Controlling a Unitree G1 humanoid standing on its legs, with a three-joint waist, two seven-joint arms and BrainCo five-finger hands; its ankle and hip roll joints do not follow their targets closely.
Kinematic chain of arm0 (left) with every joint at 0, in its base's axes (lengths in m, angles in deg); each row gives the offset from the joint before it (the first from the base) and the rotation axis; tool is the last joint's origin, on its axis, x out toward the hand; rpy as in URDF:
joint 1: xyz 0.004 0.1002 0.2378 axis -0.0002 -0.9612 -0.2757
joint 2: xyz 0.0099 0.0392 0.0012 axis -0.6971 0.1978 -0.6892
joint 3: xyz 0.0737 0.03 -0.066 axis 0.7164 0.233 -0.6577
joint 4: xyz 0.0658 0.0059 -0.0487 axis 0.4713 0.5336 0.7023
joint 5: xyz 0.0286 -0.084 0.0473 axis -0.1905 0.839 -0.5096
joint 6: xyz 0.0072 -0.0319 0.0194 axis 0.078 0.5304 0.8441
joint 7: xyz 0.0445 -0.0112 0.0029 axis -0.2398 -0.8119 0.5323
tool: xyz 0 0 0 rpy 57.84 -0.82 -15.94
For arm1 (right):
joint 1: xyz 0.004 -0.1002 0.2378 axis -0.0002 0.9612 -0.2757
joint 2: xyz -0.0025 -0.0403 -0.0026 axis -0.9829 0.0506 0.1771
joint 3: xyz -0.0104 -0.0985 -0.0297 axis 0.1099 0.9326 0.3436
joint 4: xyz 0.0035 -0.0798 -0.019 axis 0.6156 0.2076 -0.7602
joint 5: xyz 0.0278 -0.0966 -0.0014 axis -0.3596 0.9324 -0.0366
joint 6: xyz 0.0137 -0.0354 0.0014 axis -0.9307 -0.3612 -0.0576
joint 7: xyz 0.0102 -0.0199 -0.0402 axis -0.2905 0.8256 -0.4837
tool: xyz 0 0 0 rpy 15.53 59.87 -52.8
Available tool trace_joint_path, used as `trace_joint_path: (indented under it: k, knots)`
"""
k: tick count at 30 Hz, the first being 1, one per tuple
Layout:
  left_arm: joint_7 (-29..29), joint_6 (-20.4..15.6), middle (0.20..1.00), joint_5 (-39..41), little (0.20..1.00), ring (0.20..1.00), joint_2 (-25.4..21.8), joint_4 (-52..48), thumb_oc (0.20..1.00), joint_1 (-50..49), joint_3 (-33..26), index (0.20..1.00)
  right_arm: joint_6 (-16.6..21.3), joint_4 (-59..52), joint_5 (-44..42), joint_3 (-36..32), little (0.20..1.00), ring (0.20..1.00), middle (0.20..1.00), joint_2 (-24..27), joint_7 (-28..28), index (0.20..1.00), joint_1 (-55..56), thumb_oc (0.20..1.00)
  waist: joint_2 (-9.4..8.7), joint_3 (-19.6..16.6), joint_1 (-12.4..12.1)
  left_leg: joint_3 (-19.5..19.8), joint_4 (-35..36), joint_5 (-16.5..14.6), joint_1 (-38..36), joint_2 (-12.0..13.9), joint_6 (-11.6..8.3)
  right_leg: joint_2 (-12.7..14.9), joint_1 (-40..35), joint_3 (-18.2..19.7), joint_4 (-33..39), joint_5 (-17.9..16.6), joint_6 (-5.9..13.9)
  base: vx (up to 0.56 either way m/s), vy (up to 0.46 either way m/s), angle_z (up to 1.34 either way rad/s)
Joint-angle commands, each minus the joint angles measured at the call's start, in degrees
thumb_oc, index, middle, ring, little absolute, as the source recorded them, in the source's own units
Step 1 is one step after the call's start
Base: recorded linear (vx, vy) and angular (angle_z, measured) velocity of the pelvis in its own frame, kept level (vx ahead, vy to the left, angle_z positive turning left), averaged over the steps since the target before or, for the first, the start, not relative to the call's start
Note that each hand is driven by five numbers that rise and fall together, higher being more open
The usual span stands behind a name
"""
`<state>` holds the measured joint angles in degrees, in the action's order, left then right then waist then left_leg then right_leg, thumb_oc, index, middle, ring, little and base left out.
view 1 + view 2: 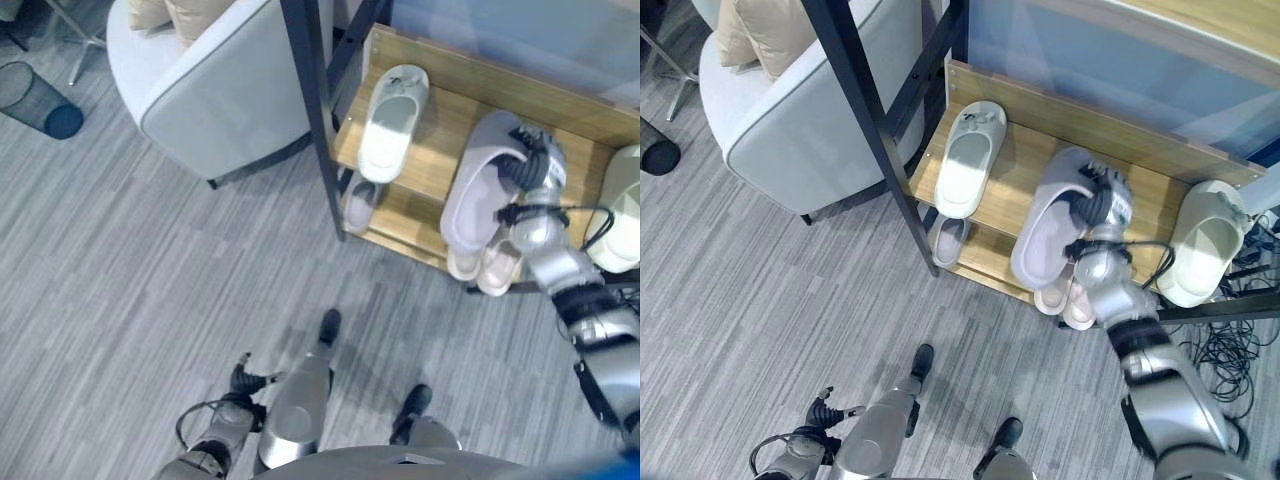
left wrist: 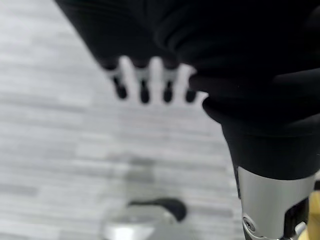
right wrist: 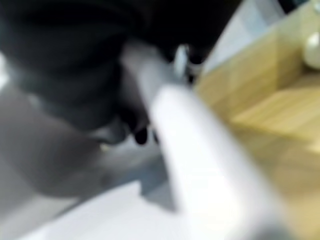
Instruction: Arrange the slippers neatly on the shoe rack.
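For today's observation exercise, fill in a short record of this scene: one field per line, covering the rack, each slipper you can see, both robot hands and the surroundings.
rack: wooden shoe rack with dark metal frame
held slipper: lilac slipper, over the upper shelf, gripped by the right hand
upper shelf, other slippers: white slipper near the frame post; pale green slipper at the far end
lower shelf: grey slipper; pinkish pair
left hand: low over the floor, fingers relaxed
surroundings: grey armchair, mesh bin

The shoe rack (image 1: 470, 120) and floor (image 1: 150, 300) are seen from above by both eye views; each wrist view is taken close along its hand.
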<state>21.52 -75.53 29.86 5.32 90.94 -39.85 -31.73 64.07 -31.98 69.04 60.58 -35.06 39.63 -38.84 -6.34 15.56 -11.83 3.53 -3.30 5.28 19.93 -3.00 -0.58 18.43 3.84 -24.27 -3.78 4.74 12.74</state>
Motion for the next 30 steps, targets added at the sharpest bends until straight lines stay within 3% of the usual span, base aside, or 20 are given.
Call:
trace_joint_path:
  k: [1,4,6,7,8,9,11,14,16,17,22,24,26,27,28,29,30]
  knots:
    - [1.73,-0.24,1.000,0.72,1.000,1.000,-0.42,-1.45,1.000,0.74,-2.20,1.000,1.83,-5.13,6.40,-5.64,0.200,0.200,0.200,1.36,2.79,0.200,5.25,0.200,-2.60,1.16,1.01,1.53,-5.26,-9.76,0.51,0.59,0.26,4.55,0.49,4.88,0.42,-19.50,1.62,0.05,0.034,0.07]
    - [1.44,-0.20,1.000,-0.24,1.000,1.000,-0.88,-2.69,1.000,0.35,-2.10,1.000,2.62,-8.10,7.51,-7.36,0.200,0.200,0.200,0.09,2.32,0.200,9.94,0.200,-2.63,1.02,2.00,2.01,-6.17,-10.09,-0.06,-0.10,0.82,4.98,0.43,6.32,-1.83,-20.34,1.45,0.05,0.048,0.09]
    - [1.25,0.08,1.000,-1.25,1.000,1.000,-1.69,-2.75,1.000,0.33,-2.72,1.000,3.97,-11.35,7.74,-7.93,0.200,0.200,0.200,-1.91,1.34,0.200,14.93,0.200,-1.73,0.67,3.57,2.83,-7.24,-10.83,-1.82,-0.80,1.82,3.83,1.39,12.22,-7.70,-19.80,0.17,0.12,0.074,0.12]
    - [1.49,0.13,1.000,-1.37,1.000,1.000,-1.92,-2.56,1.000,0.39,-3.18,1.000,4.58,-12.67,7.79,-7.60,0.200,0.200,0.200,-2.73,0.73,0.200,16.83,0.200,-1.19,0.60,4.91,3.55,-6.91,-10.95,-3.18,-0.60,1.99,1.03,2.52,15.93,-9.37,-16.32,-1.40,0.09,0.038,0.28]
    - [1.49,0.13,1.000,-1.38,1.000,1.000,-1.93,-2.57,1.000,0.37,-3.17,1.000,4.55,-12.78,7.81,-7.65,0.200,0.200,0.200,-2.74,0.69,0.200,16.91,0.200,-1.22,0.49,4.90,3.53,-6.76,-10.72,-3.07,-0.60,1.97,1.05,2.78,15.99,-9.51,-16.34,-1.46,0.12,0.045,0.42]
    - [1.67,0.11,1.000,-0.97,1.000,1.000,-2.63,-2.23,1.000,0.48,-4.48,1.000,5.66,-14.27,7.40,-7.07,0.200,0.200,0.200,-3.47,-0.18,0.200,18.67,0.200,-0.36,0.53,6.02,4.02,-5.97,-10.29,-4.87,0.06,1.79,-3.85,5.04,19.84,-10.28,-7.98,-3.38,0.08,0.027,0.36]
    - [1.79,0.01,1.000,-0.84,1.000,1.000,-3.37,-2.34,1.000,0.25,-5.27,1.000,6.57,-15.54,7.26,-5.71,0.200,0.200,0.200,-3.76,-0.73,0.200,19.27,0.200,-0.02,1.26,7.29,5.13,-5.17,-10.15,-7.22,0.04,1.78,-8.91,8.68,22.30,-9.84,-3.75,-4.26,0.13,-0.055,0.20]
    - [1.48,-0.25,1.000,-0.63,1.000,1.000,-3.16,-2.23,1.000,-0.25,-5.56,1.000,7.54,-16.45,7.39,-4.27,0.200,0.200,0.200,-4.00,-1.52,0.200,19.86,0.200,0.47,2.61,9.42,7.58,-4.11,-10.40,-10.97,-0.99,1.94,-13.57,14.66,25.55,-8.29,-5.95,-3.41,0.16,-0.172,0.16]
    - [1.67,-0.40,1.000,-0.99,1.000,1.000,-2.95,-2.29,1.000,-0.30,-5.37,1.000,8.10,-17.72,7.13,-4.46,0.200,0.200,0.200,-4.03,-1.90,0.200,22.03,0.200,0.70,2.39,10.25,10.32,-4.36,-10.43,-11.56,-2.55,1.85,-14.35,12.60,27.22,-6.28,-5.36,-3.49,0.12,-0.186,0.74]
    - [1.63,-0.59,1.000,-1.13,1.000,1.000,-2.60,-2.27,1.000,-0.56,-5.33,1.000,8.42,-17.46,7.01,-4.46,0.200,0.200,0.200,-4.18,-1.93,0.200,22.94,0.200,0.74,2.00,10.51,11.61,-4.82,-10.41,-11.51,-3.36,1.87,-15.07,11.26,28.60,-5.54,-4.66,-4.43,0.10,-0.180,1.32]
    - [1.86,-1.12,1.000,0.50,1.000,1.000,-1.28,-2.59,1.000,-3.72,-6.32,1.000,9.11,-16.77,6.82,-3.04,0.200,0.200,0.200,-4.02,-3.18,0.200,25.53,0.200,1.57,-0.22,10.52,12.55,-4.70,-10.87,-12.69,-2.70,0.94,-16.31,8.16,28.27,-4.16,-3.79,-6.27,0.11,-0.152,0.84]
    - [2.23,-1.11,1.000,4.25,1.000,1.000,-0.37,-2.32,1.000,-4.58,-7.70,1.000,9.78,-16.56,5.47,-1.85,0.200,0.200,0.200,-4.68,-3.16,0.200,25.67,0.200,1.49,-0.02,10.77,11.93,-9.43,-12.09,-11.04,-2.11,-0.45,-16.75,6.46,27.28,-3.08,-2.92,-7.36,0.01,-0.209,0.20]
    - [3.38,-1.90,1.000,6.88,1.000,1.000,-0.21,-2.78,1.000,-4.26,-10.05,1.000,10.20,-17.17,6.42,0.09,0.200,0.200,0.200,-3.71,-4.18,0.200,26.29,0.200,1.35,0.68,11.39,6.80,-14.56,-12.62,-7.96,0.08,-0.92,-16.11,5.03,24.68,-3.34,-1.58,-8.59,-0.01,-0.124,0.69]
    - [3.39,-1.90,1.000,6.86,1.000,1.000,-0.19,-2.79,1.000,-4.28,-10.08,1.000,10.20,-17.16,6.42,0.13,0.200,0.200,0.200,-3.71,-4.17,0.200,26.27,0.200,1.38,0.69,11.40,6.79,-14.70,-12.70,-7.91,0.10,-0.92,-16.14,5.03,24.69,-3.36,-1.56,-8.60,0.00,-0.055,0.67]
    - [3.74,-1.99,1.000,6.67,1.000,1.000,-0.26,-2.99,1.000,-4.19,-10.25,1.000,10.41,-17.88,7.05,0.35,0.200,0.200,0.200,-3.31,-4.53,0.200,26.87,0.200,1.47,0.84,11.44,5.28,-14.56,-12.14,-7.31,1.21,-1.03,-15.89,4.48,24.01,-3.52,-1.17,-8.78,0.04,0.022,0.42]
    - [4.32,-1.87,1.000,5.37,1.000,1.000,-0.51,-2.77,1.000,-4.12,-10.39,1.000,10.59,-18.54,9.09,0.87,0.200,0.200,0.200,-2.28,-4.84,0.200,27.80,0.200,1.66,0.17,11.68,3.54,-10.78,-9.80,-7.49,4.35,-1.95,-15.69,3.94,22.88,-3.98,-0.42,-8.66,0.05,0.017,0.33]
    - [4.34,-1.87,1.000,5.34,1.000,1.000,-0.48,-2.77,1.000,-4.15,-10.41,1.000,10.59,-18.55,9.12,0.90,0.200,0.200,0.200,-2.28,-4.82,0.200,27.83,0.200,1.60,0.14,11.68,3.50,-10.22,-9.52,-7.78,4.35,-2.00,-15.66,3.93,22.91,-3.98,-0.41,-8.70,0.07,0.058,0.28]
